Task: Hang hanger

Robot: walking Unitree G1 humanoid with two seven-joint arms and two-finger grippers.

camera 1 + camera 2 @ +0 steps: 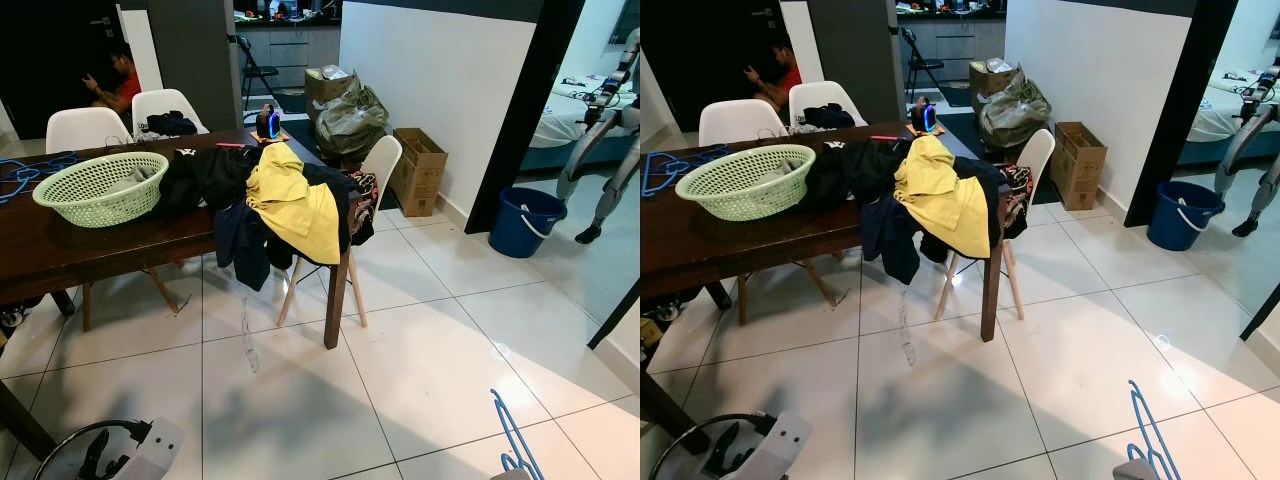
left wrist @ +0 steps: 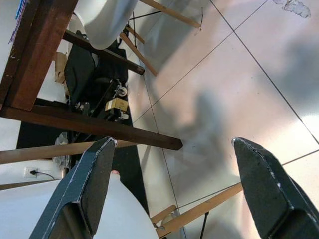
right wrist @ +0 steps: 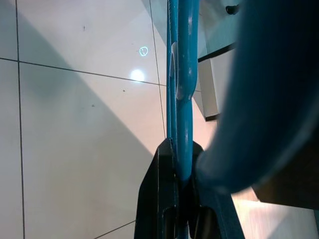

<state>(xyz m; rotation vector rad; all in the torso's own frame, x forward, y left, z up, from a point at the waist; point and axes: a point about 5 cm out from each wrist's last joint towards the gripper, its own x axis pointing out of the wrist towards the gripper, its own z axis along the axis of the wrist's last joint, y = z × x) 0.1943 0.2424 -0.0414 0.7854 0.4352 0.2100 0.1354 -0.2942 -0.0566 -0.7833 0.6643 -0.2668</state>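
A blue plastic hanger (image 1: 512,436) stands up from the bottom right edge of the eye views, over the white tiled floor. In the right wrist view my right gripper (image 3: 180,191) is shut on this hanger (image 3: 179,74), its black fingers (image 3: 162,199) pinching the thin blue bar. My left arm (image 1: 120,450) hangs low at the bottom left. In its wrist view the left gripper (image 2: 174,191) is open, the two fingers (image 2: 84,189) wide apart with only floor and table legs behind them. More blue hangers (image 1: 25,172) lie on the table's far left end.
A dark wooden table (image 1: 60,245) carries a green basket (image 1: 100,187) and a heap of clothes (image 1: 290,200) that spills over its corner. White chairs (image 1: 375,175) surround it. A blue bucket (image 1: 527,220), cardboard box (image 1: 420,170), another robot (image 1: 605,130) and a seated person (image 1: 118,80) stand farther off.
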